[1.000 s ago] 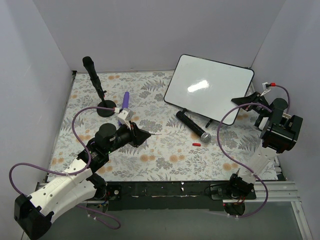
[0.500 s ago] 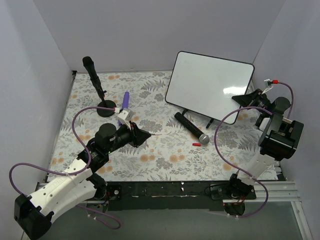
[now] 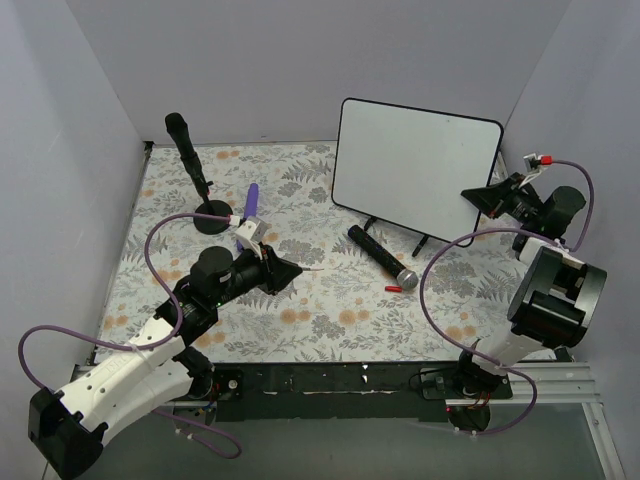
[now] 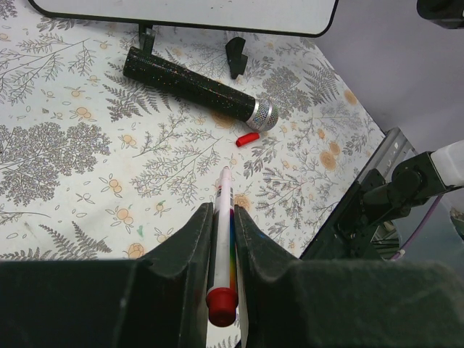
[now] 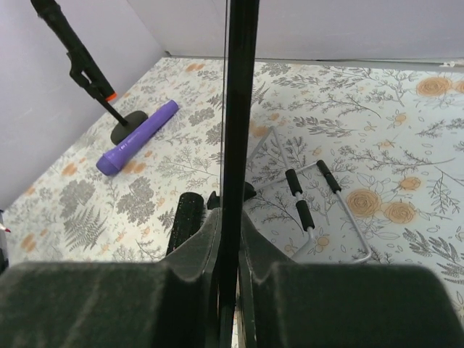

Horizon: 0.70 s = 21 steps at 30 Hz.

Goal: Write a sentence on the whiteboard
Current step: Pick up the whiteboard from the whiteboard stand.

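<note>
The whiteboard [image 3: 415, 165] stands nearly upright at the back right on its wire stand [image 3: 420, 243]. Its white face is blank, and no sentence shows on it. My right gripper [image 3: 470, 198] is shut on the board's right edge. In the right wrist view the black rim [image 5: 239, 109] runs straight up between the pads of that gripper [image 5: 230, 217]. My left gripper [image 3: 297, 270] hovers over the middle of the table, shut on a white marker [image 4: 222, 232] with a red end. The marker's tip points toward the whiteboard [image 4: 181, 11].
A black microphone [image 3: 382, 256] lies in front of the board, with a small red cap [image 3: 392, 288] beside it. A purple cylinder [image 3: 252, 199] and a black microphone stand [image 3: 195, 175] are at the back left. Grey walls enclose the floral table.
The whiteboard has swung from a low slant to nearly upright. My right gripper has risen with it, closing tighter on the edge. The left arm has not moved.
</note>
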Tool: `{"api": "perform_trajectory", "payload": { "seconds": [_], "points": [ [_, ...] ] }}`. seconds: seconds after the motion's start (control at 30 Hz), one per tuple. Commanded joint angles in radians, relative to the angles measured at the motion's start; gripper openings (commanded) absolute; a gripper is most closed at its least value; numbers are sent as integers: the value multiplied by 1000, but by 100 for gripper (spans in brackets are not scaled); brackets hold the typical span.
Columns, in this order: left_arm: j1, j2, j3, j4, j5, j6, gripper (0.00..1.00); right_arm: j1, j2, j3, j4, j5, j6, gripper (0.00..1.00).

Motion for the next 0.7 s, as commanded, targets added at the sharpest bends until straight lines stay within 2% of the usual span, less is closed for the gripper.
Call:
{"api": "perform_trajectory", "payload": {
  "seconds": [0.0, 0.13, 0.2, 0.43, 0.67],
  "points": [
    [4, 4, -1, 12, 13, 15, 0, 43, -118, 45, -203, 54, -300, 1],
    [4, 3, -1, 12, 13, 13, 0, 114, -169, 97, -435, 112, -469, 1],
    [4, -2, 0, 11, 12, 13, 0, 141, -186, 114, -487, 143, -514, 1],
    [4, -20, -3, 9, 7, 12, 0, 260, -208, 180, -682, 199, -565, 1],
    [4, -35, -3, 9, 3, 7, 0, 339, -185, 275, -850, 236, -506, 1]
  ]
}}
